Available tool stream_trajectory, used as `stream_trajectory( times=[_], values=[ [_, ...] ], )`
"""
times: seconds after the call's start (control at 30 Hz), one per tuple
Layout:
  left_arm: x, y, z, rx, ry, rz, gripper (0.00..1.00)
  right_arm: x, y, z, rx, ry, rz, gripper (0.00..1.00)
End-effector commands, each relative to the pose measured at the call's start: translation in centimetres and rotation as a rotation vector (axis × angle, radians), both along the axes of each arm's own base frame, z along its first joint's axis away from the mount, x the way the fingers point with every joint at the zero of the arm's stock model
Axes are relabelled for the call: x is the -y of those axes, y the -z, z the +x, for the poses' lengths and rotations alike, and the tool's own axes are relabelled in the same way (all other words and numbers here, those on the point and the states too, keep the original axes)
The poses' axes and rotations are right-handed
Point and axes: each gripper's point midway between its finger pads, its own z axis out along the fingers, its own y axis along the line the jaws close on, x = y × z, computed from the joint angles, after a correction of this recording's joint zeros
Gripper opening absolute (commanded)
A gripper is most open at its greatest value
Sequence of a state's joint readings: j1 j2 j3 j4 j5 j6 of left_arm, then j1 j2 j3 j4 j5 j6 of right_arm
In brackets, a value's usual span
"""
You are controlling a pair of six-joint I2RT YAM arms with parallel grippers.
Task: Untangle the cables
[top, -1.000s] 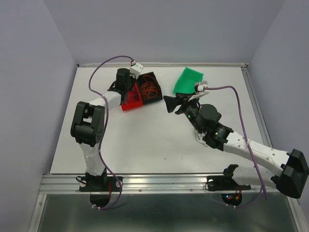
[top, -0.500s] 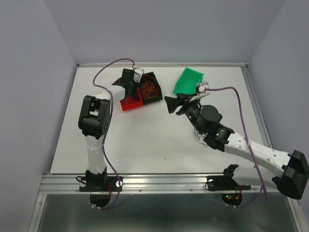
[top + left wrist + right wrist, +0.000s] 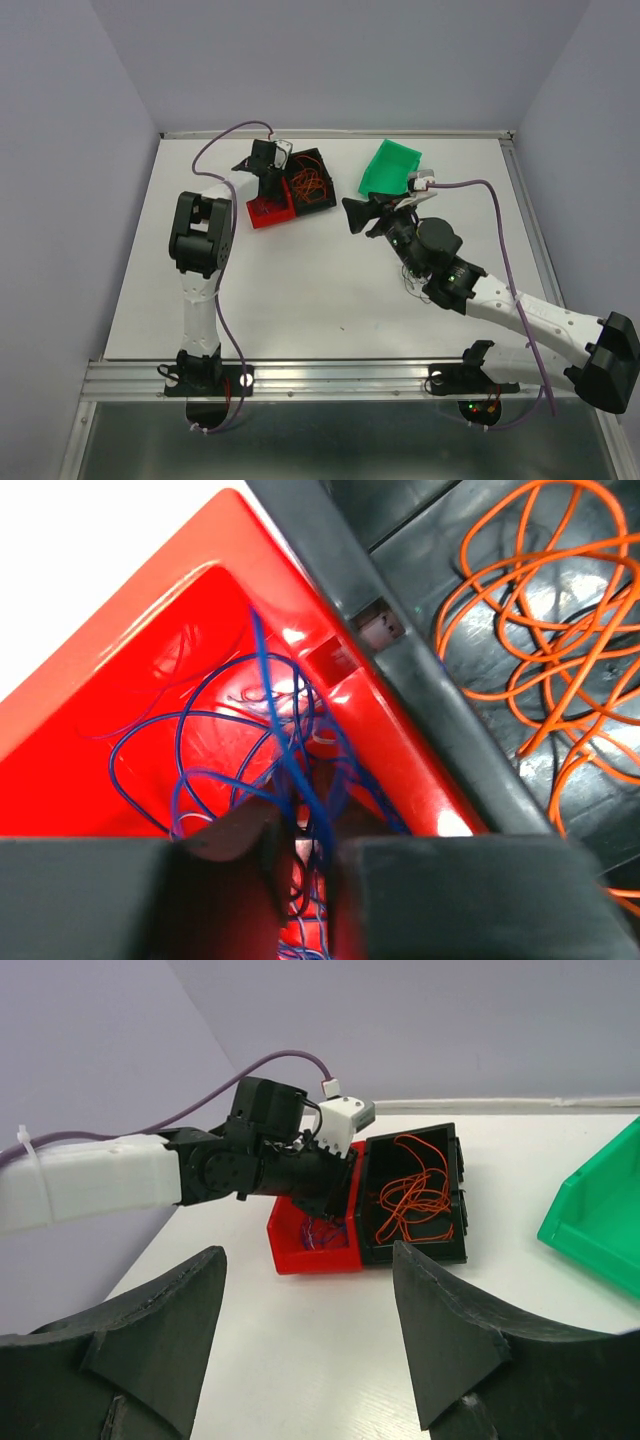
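Thin blue cables lie curled in the red bin. Orange cables fill the black bin beside it. My left gripper reaches down into the red bin. Its jaws stand a narrow gap apart, and blue strands run through that gap. The top view shows the left gripper at the wall shared by the two bins. My right gripper hovers wide open over the table right of the bins, holding nothing. Its wrist view shows both bins and the blue cables.
A green bin stands tilted at the back, right of the black bin and behind my right wrist. The lilac arm cables arch above both arms. White table stretches in front of the bins.
My left gripper has moved down into the red bin, and its jaws have parted slightly from shut. The right arm has stayed put.
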State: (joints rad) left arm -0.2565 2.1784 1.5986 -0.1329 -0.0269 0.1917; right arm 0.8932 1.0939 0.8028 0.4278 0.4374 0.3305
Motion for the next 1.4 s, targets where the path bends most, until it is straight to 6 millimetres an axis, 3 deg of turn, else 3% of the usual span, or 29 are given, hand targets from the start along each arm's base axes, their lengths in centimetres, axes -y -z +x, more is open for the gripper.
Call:
stream_trajectory(
  times=[0.0, 0.13, 0.3, 0.53, 0.7, 0.77, 0.83, 0.87, 0.9, 0.97, 1.0, 1.07, 1.17, 1.23, 1.27, 1.3, 1.37],
  values=[
    [-0.8, -3.9, -0.1, 0.060, -0.031, -0.015, 0.29, 0.7, -0.7, -0.3, 0.031, 0.020, 0.026, 0.73],
    [-1.3, -6.2, -0.3, 0.111, -0.044, -0.015, 0.44, 0.5, -0.6, -0.2, 0.028, 0.014, 0.027, 0.73],
    [-1.4, -8.8, -0.7, 0.156, -0.044, -0.024, 0.47, 0.1, -0.5, 0.1, 0.023, 0.010, 0.024, 0.73],
    [-1.8, -10.1, -1.7, 0.170, -0.044, -0.016, 0.59, 0.1, -0.4, 0.1, 0.019, 0.011, 0.024, 0.73],
    [-2.2, -11.7, -2.4, 0.203, -0.047, -0.012, 0.60, 0.5, 0.0, 0.6, 0.001, 0.047, -0.007, 0.77],
    [-2.2, -12.1, -2.9, 0.215, -0.037, -0.022, 0.60, 1.6, 2.5, 1.8, -0.084, 0.141, -0.091, 0.77],
    [-1.8, -13.0, -3.6, 0.233, -0.008, -0.040, 0.61, 2.5, 3.3, 3.2, -0.145, 0.203, -0.133, 0.79],
    [-1.2, -13.1, -4.0, 0.232, 0.018, -0.057, 0.61, 3.9, 6.0, 4.7, -0.230, 0.242, -0.185, 0.80],
    [-1.1, -14.1, -4.4, 0.250, 0.023, -0.059, 0.62, 4.6, 7.1, 5.5, -0.269, 0.243, -0.197, 0.83],
    [-0.9, -14.1, -5.2, 0.259, 0.041, -0.056, 0.69, 6.8, 9.6, 6.8, -0.352, 0.266, -0.208, 1.00],
    [-0.5, -15.2, -5.6, 0.287, 0.054, -0.060, 0.71, 7.8, 11.0, 7.2, -0.386, 0.303, -0.231, 1.00],
    [-0.2, -15.4, -6.3, 0.306, 0.068, -0.056, 0.73, 10.5, 13.1, 7.3, -0.453, 0.418, -0.284, 1.00],
    [1.0, -16.6, -7.6, 0.344, 0.109, -0.068, 0.77, 12.6, 15.1, 6.9, -0.515, 0.499, -0.321, 1.00],
    [2.0, -17.9, -8.5, 0.381, 0.140, -0.079, 0.81, 13.6, 16.2, 6.5, -0.541, 0.535, -0.329, 1.00],
    [2.3, -17.4, -9.3, 0.369, 0.152, -0.076, 0.82, 14.2, 17.0, 6.1, -0.560, 0.559, -0.329, 1.00],
    [3.0, -18.7, -9.6, 0.411, 0.181, -0.097, 0.82, 14.3, 17.4, 5.8, -0.568, 0.561, -0.328, 1.00],
    [5.2, -19.1, -11.4, 0.430, 0.273, -0.129, 0.83, 14.8, 18.2, 4.8, -0.588, 0.562, -0.324, 1.00]
  ],
)
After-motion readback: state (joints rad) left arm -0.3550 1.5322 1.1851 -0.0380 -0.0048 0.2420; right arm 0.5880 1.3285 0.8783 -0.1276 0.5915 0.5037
